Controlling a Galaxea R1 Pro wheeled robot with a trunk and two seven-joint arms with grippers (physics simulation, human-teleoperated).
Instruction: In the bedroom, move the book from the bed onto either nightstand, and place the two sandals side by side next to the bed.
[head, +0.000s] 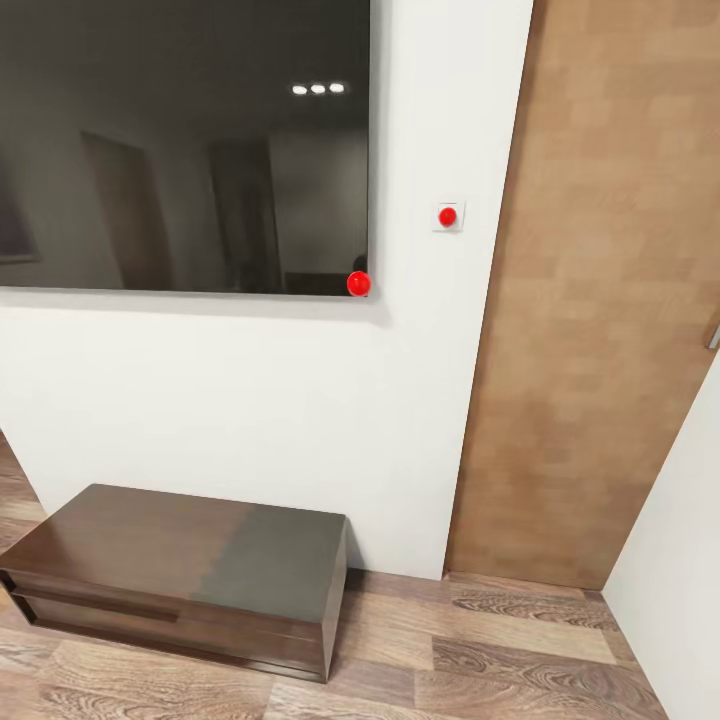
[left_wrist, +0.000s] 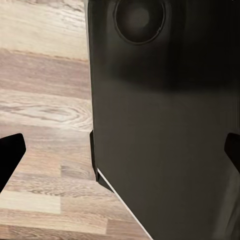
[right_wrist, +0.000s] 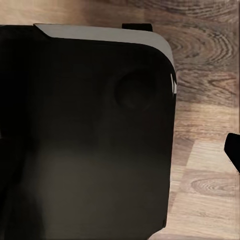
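White wall (head: 250, 400) fills your head view, with a dark screen (head: 180, 140), a wooden door (head: 590, 300) and a low bench (head: 180, 570) below. You face away from the bed, so book and sandals are elsewhere. Both arms hang beside the base (left_wrist: 165, 125); jaws look spread, holding nothing, probably for driving.

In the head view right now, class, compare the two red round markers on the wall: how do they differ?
The red marker at the dark panel's corner is larger; the red marker on the white switch plate is smaller, higher, and nearer the wooden door. Both are plain red and round.
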